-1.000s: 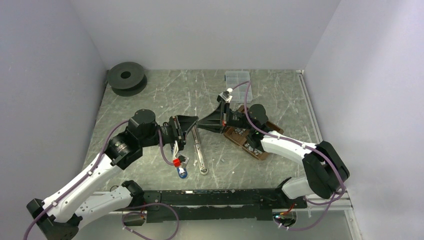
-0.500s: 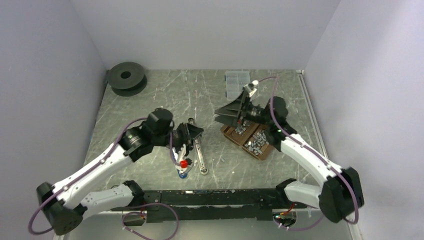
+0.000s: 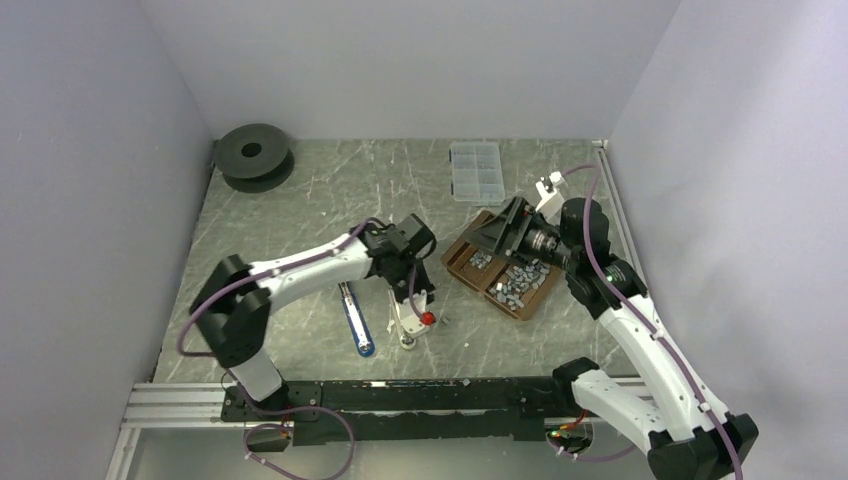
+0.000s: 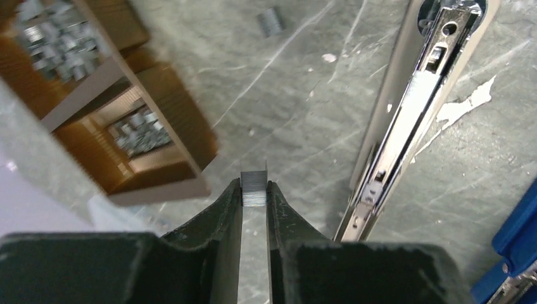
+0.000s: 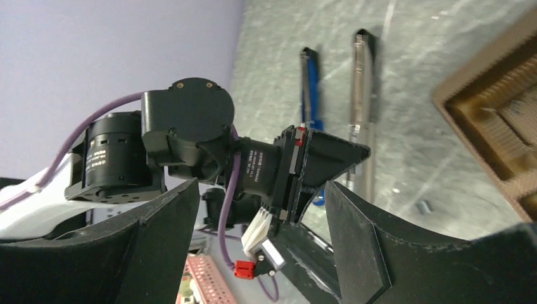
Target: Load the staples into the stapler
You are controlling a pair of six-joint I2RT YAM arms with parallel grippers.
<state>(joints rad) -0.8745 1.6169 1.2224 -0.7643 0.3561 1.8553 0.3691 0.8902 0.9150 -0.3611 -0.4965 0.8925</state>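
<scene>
My left gripper (image 4: 254, 188) is shut on a short silver strip of staples (image 4: 254, 183), held just above the table. The stapler lies open beside it: its silver magazine rail (image 4: 411, 107) runs up the right of the left wrist view, a second, blue stapler (image 4: 516, 250) at the far right. From above, the left gripper (image 3: 414, 298) hangs right of the rail (image 3: 400, 322) and the blue stapler (image 3: 355, 322). One loose strip of staples (image 3: 447, 318) lies on the table. My right gripper (image 3: 497, 236) is open and empty over the brown tray (image 3: 455, 262), which holds several more staples (image 3: 512, 284).
A clear compartment box (image 3: 475, 170) sits behind the tray. A black spool (image 3: 252, 152) stands in the far left corner. The right wrist view looks past its open gripper (image 5: 259, 218) at the left arm's wrist (image 5: 190, 133) and the stapler (image 5: 361, 82).
The two grippers met mid-table a second ago. The right one opened and drew back right over the tray. The left arm swung right and down beside the open stapler, still gripping the strip.
</scene>
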